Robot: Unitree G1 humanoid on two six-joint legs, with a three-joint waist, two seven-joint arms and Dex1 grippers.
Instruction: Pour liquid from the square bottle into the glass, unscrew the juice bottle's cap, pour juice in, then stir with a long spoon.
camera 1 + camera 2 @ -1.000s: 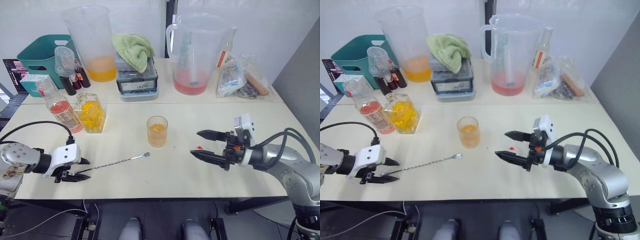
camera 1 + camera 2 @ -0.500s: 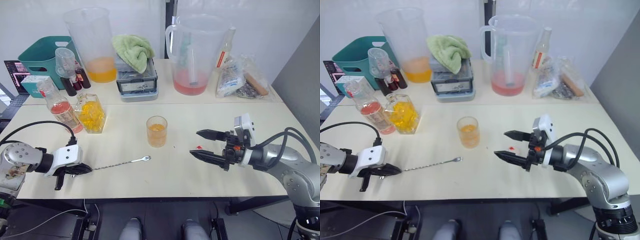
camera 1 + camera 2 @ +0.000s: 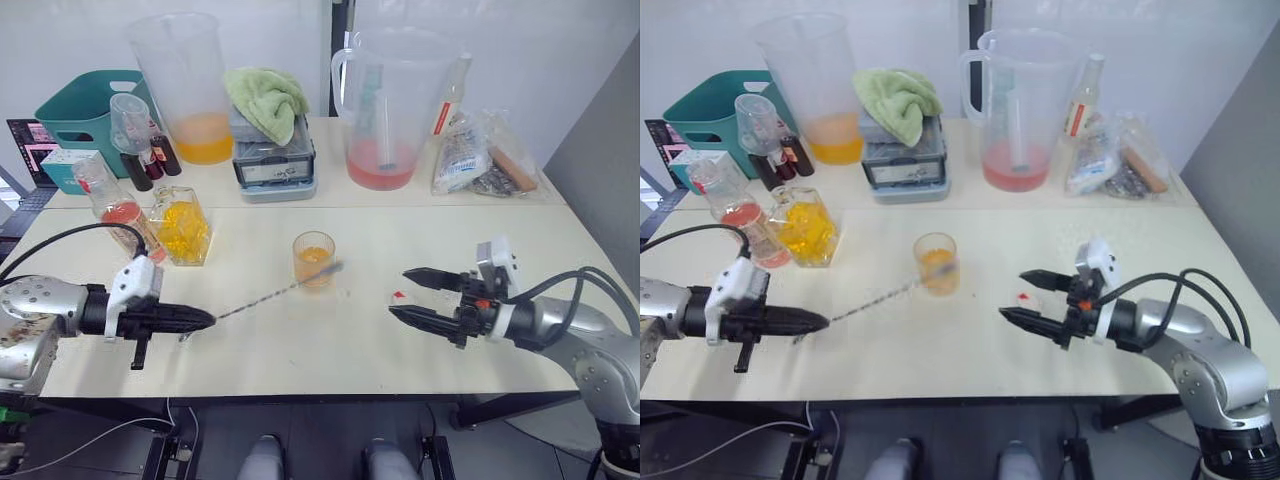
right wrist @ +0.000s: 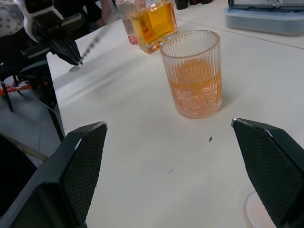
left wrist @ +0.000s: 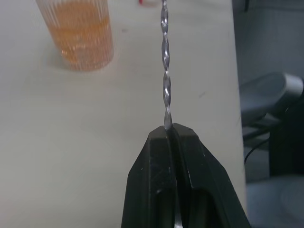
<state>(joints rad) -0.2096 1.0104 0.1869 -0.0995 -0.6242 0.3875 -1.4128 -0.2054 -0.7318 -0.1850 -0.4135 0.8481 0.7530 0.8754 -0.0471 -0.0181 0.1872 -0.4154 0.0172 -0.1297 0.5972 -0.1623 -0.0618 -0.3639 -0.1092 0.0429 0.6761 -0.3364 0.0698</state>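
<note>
Silver long spoon (image 3: pixel 275 293) points toward glass (image 3: pixel 314 261).

Pale cream table (image 3: pixel 300 350) before a white wall (image 3: pixel 290 40); grey panel (image 3: pixel 600 150) at right.

At the lower left of the head view we see our left arm reaching in from the frame's edge, forearm nearly level, its left gripper (image 3: pixel 200 320) pointing toward the middle with both black fingers pressed together on the handle end of the long spoon (image 3: pixel 275 292). At the lower right our right arm bends in from the corner, and its right gripper (image 3: pixel 415 296) points toward the centre with the two fingers spread wide and nothing between them.
</note>
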